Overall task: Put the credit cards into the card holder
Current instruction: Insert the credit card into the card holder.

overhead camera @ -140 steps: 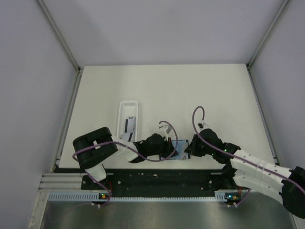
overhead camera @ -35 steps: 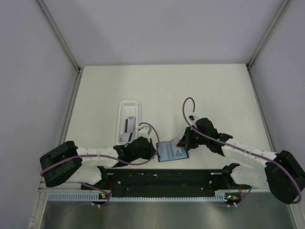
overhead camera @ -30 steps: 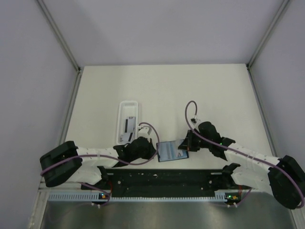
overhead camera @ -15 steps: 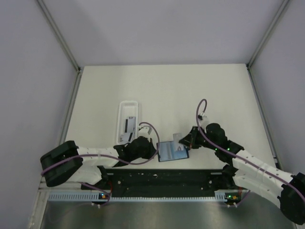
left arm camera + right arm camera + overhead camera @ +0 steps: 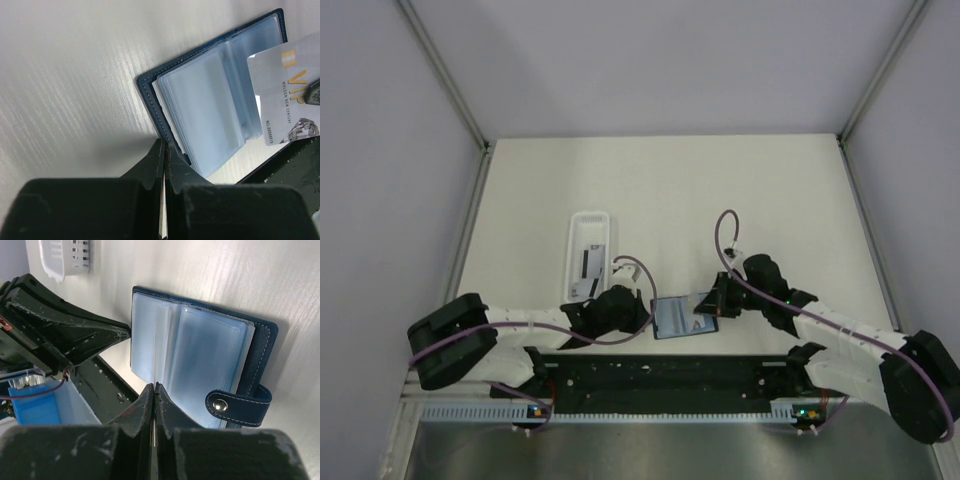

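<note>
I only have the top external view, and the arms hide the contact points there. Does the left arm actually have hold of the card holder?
Observer: Yes. The left fingers are shut on the edge of the dark blue cover of the card holder.
Operator: What is the right arm carrying?
Observer: The right fingers are shut on a white credit card with gold VIP lettering.
Operator: Is it in a pocket?
Observer: I cannot tell. It overlaps the clear sleeves on the side away from the left fingers.
</note>
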